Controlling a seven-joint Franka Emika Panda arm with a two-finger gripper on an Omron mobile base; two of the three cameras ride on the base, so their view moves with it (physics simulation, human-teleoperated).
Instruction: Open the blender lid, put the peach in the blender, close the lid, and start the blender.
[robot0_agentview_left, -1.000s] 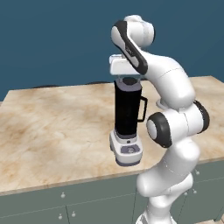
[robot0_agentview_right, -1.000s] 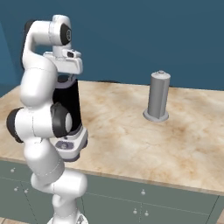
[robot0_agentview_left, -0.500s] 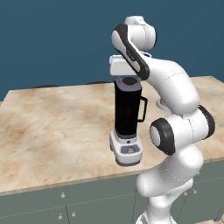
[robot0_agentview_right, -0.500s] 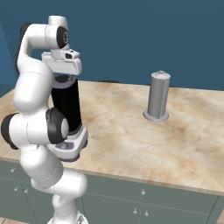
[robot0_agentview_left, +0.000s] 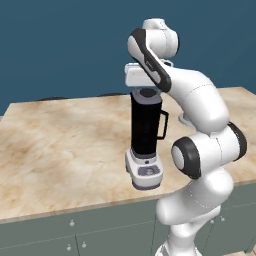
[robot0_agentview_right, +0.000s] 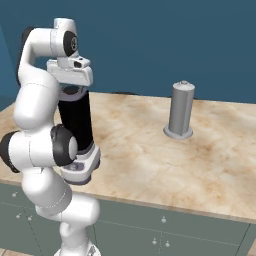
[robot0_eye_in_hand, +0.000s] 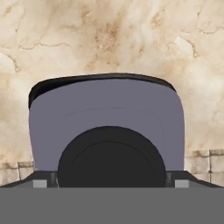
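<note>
Lower links have swung since half a second ago, the big dark elbow joint sliding outward and down, while the hand (robot0_agentview_left: 147, 93) has stayed planted right over the top of the blender (robot0_agentview_left: 145, 141). That blender stands upright on the marbled surface (robot0_agentview_left: 60, 150), black jar with its side handle on a white-grey base, button panel facing the near edge. Up top, the blender lid (robot0_eye_in_hand: 106, 131) is seated on the jar's mouth, and from the hand view it looms large: a dark grey rounded-square cap with its black round knob (robot0_eye_in_hand: 111, 157) sitting right at the bottom of the picture, between where the fingers come in. The white body of the hand sits just above the lid in both base views, hiding the fingertips, so whether the fingers are apart or pressed onto the knob I cannot tell. Over on the right base view, a plain grey cylinder (robot0_agentview_right: 180, 109) with a round foot stands upright farther along the surface, well apart from the blender. Grey-green cabinet fronts (robot0_agentview_right: 165, 235) with small knobs run beneath the surface's front edge.
</note>
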